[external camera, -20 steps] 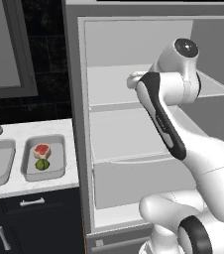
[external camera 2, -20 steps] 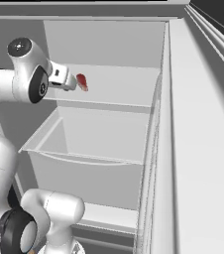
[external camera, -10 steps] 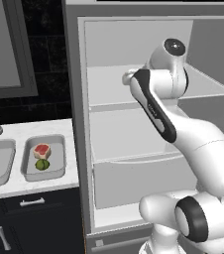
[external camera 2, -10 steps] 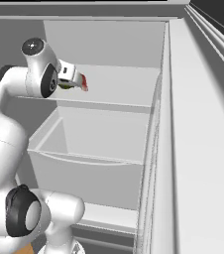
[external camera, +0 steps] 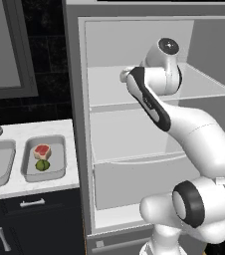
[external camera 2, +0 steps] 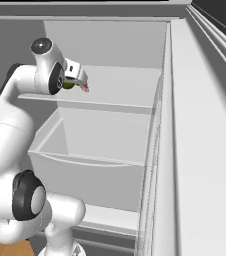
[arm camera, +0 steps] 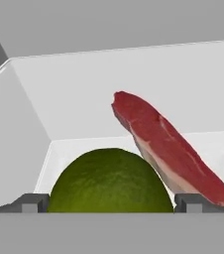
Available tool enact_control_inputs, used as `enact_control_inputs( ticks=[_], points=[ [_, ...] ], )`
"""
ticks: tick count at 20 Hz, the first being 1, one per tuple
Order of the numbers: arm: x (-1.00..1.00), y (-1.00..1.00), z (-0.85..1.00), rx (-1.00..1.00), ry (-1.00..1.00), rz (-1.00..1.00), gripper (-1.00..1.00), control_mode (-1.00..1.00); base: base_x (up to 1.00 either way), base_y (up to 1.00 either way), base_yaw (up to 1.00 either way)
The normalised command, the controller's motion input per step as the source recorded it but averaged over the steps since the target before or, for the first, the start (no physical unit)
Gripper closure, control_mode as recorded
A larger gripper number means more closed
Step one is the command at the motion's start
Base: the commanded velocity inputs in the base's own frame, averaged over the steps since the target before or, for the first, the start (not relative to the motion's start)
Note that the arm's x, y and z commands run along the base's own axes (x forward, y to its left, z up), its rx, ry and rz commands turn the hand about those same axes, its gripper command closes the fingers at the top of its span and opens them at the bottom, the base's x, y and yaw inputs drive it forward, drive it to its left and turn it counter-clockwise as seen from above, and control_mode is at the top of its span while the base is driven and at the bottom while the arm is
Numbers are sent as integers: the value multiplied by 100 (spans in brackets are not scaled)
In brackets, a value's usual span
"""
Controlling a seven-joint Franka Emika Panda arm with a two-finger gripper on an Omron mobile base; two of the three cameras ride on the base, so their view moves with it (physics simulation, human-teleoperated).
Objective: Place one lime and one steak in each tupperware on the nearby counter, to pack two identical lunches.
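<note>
While the gripper reaches onto the fridge shelf | its fingers stand wide on both sides of a lime | a steak lies just right | one tupperware on the counter holds a steak and lime.

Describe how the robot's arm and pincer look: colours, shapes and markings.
The arm is glossy white with rounded, tubular links, a dark stripe along one link and dark round joint caps. The pincer has two small, square grey fingertips. No cables show.
</note>
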Motion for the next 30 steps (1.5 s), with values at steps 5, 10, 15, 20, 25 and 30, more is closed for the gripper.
enact_control_inputs(
  ticks=[5,10,15,20,25,30],
  points=[
    [0,0,-34,0,0,-3,-100,-100,0,0,0],
    [0,0,-45,0,0,-4,-100,-100,0,0,0],
    [4,0,-34,0,0,-3,100,-100,0,0,0],
    [-17,2,-9,0,0,-1,100,-100,0,0,0],
    [-100,-4,-3,0,-6,0,100,-100,0,0,0],
    [-100,-28,0,0,-11,0,100,-100,0,0,0]
  ],
)
